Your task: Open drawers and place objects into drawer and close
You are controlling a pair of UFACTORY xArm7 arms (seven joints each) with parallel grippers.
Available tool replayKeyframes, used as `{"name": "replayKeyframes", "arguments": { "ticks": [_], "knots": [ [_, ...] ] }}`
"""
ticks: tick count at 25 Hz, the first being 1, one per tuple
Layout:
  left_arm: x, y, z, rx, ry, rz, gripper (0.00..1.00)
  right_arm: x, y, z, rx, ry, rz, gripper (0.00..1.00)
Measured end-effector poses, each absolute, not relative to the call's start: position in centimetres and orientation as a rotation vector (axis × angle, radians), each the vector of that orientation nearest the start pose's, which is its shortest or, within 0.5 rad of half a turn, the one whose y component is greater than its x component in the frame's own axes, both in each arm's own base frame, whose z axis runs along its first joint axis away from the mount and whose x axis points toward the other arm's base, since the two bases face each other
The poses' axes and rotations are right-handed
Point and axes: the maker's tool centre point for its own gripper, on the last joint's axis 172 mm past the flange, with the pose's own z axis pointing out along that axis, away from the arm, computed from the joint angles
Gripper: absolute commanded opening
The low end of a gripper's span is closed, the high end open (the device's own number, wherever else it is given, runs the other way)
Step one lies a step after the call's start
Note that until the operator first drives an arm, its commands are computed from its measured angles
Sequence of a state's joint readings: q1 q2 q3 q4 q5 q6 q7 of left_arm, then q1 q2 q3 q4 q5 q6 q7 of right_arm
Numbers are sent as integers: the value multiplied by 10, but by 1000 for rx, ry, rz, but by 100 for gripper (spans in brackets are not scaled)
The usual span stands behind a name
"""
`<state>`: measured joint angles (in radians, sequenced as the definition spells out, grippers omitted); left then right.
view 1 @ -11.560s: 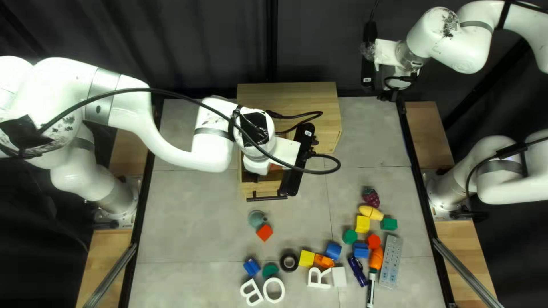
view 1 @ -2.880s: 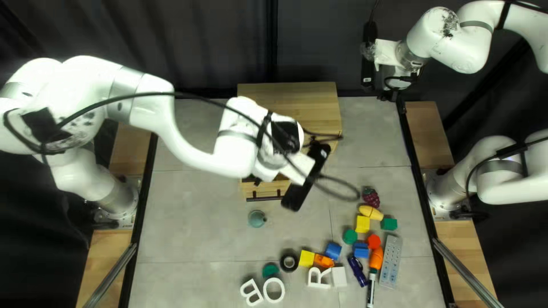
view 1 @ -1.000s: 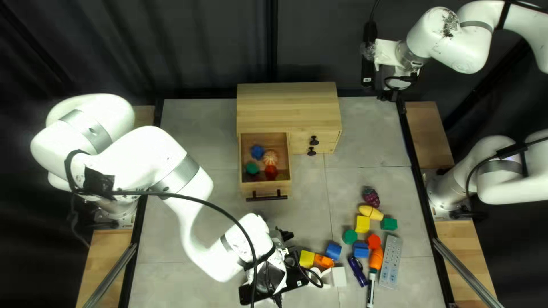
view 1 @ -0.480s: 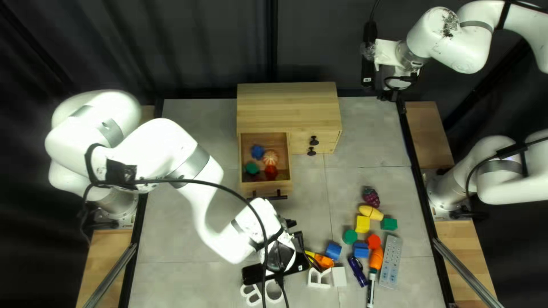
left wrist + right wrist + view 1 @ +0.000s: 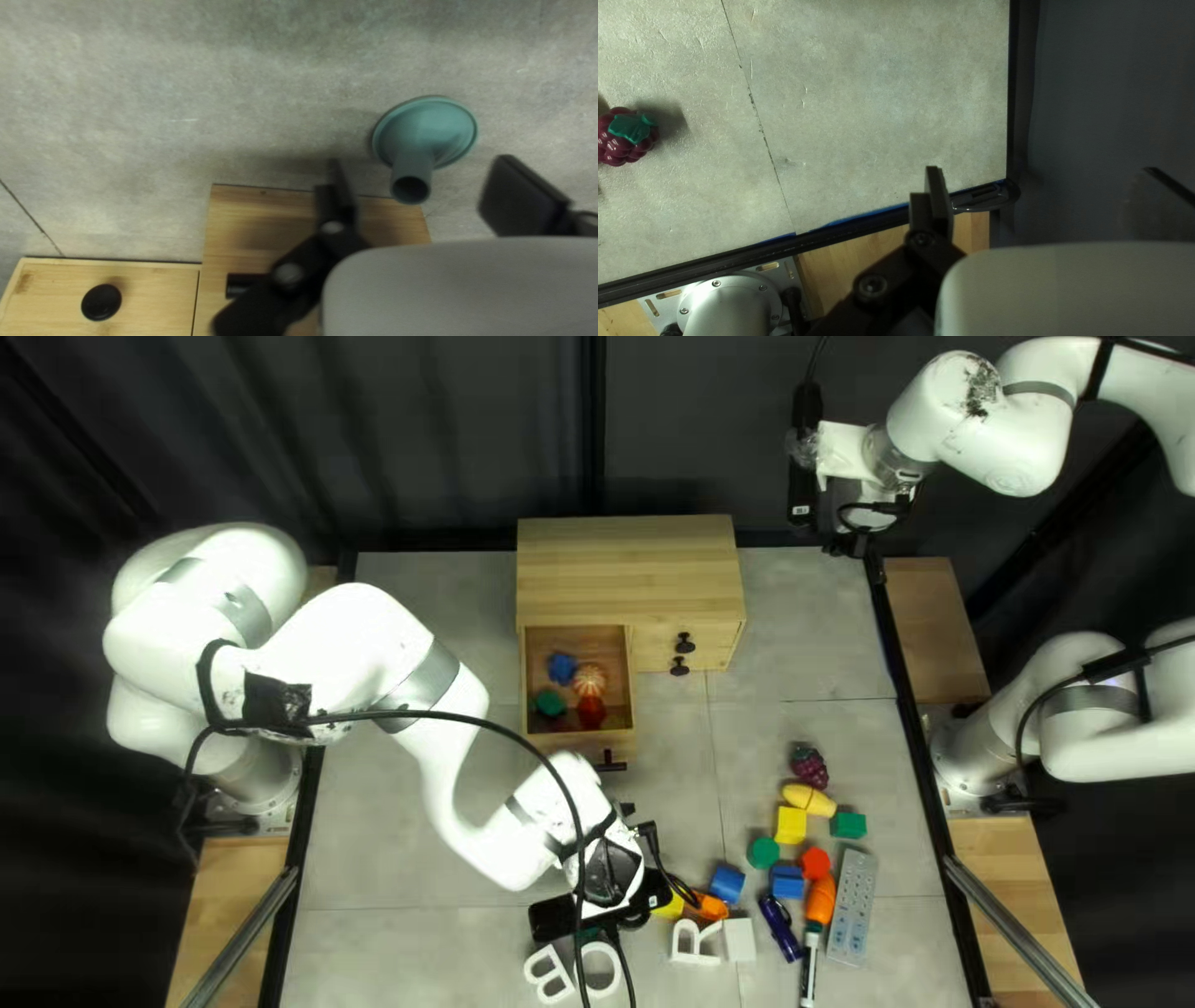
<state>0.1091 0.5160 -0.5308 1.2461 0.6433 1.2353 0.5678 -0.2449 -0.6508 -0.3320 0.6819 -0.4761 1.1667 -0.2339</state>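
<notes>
Left wrist view: my fingers stand wide, empty; centre over the teal funnel, lower squarely, then close gently.

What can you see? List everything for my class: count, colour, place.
table: 1, grey, centre
curtain: 1, black, behind
cabinet: 1, wooden, far edge
open drawer: 1, wooden, cabinet front
drawer contents: 4+, multicoloured, inside
knobs: 2, black, cabinet front
funnel: 1, teal, before drawer
toy fruit: 1, dark red, right
blocks: 8+, white, yellow, blue, green, red, near right
toy pieces: 3, yellow/orange, near right
slim tools: 2, blue, black-white, near right
remote control: 1, grey, near right
letters: 3, white, near edge
arms: 2, white, both sides
left gripper: 1, black, near middle
right gripper: 1, black, far right
</notes>
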Motion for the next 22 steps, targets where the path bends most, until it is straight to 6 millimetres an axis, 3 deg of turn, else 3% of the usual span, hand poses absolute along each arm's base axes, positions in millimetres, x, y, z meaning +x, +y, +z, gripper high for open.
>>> {"name": "replayKeyframes", "arguments": {
  "ticks": [4,15,19,22],
  "knots": [
    [460,-85,76,-2220,1727,593,0,247,-256,268,-3422,234,-83,100],
    [476,-84,198,-2283,1576,590,0,247,-256,268,-3422,234,-83,100],
    [482,-66,221,-2326,1515,583,0,247,-256,268,-3422,234,-83,100],
    [487,-39,224,-2371,1457,581,0,247,-256,268,-3422,234,-83,100]
  ]
}}
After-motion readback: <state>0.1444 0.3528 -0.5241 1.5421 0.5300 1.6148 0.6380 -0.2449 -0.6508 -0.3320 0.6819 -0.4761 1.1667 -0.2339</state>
